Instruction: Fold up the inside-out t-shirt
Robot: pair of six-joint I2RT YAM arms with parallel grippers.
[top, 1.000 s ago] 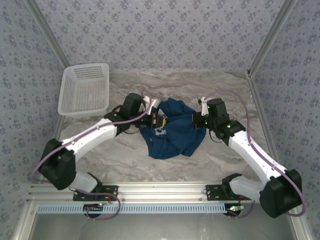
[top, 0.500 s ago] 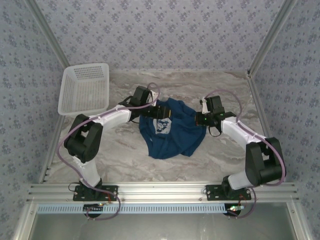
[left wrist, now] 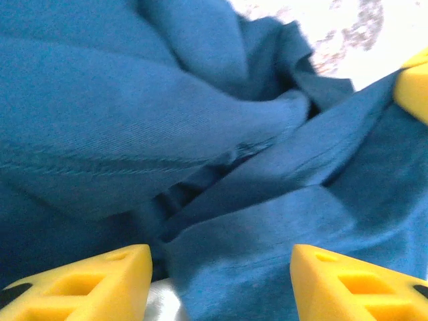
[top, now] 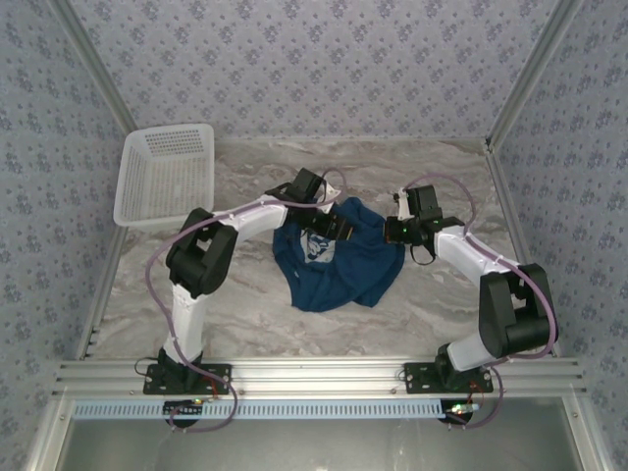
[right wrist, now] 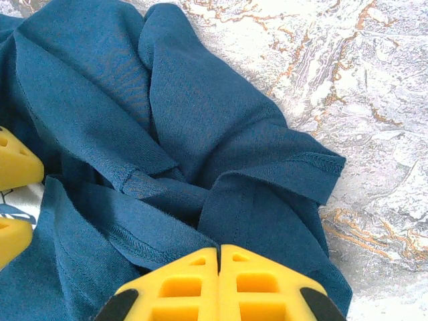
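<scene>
table [top: 245, 319]: marbled top, taking up the floor of the cell and carrying the cloth and the basket.
left arm [top: 201, 260]: standing up from its near-left base, bending at the dark elbow and reaching right and away over the table toward the cloth.
right arm [top: 510, 314]: coming up from the near-right base, bending at its elbow and reaching left toward the cloth.
t-shirt [top: 343, 265]: dark blue, lying crumpled mid-table between the two wrists, bunching in overlapping folds, hem stitching showing in the right wrist view [right wrist: 200, 134].
basket [top: 165, 177]: white lattice, sitting at the far-left corner of the table, well apart from the cloth.
left gripper [top: 327, 228]: hanging over the cloth's upper-left part. In its wrist view [left wrist: 221, 267] the yellow fingers [left wrist: 87, 284] are standing well apart with nothing clamped, and cloth is lying loose below the gap.
right gripper [top: 394, 232]: sitting at the cloth's right edge. In its wrist view [right wrist: 219, 257] the yellow fingers are pressing flat together, creases are running in to the tips, and it is looking pinched on a fold of the t-shirt.
print patch [top: 316, 250]: whitish, showing on the cloth's left half just beside the left gripper. Detail too small to read.
</scene>
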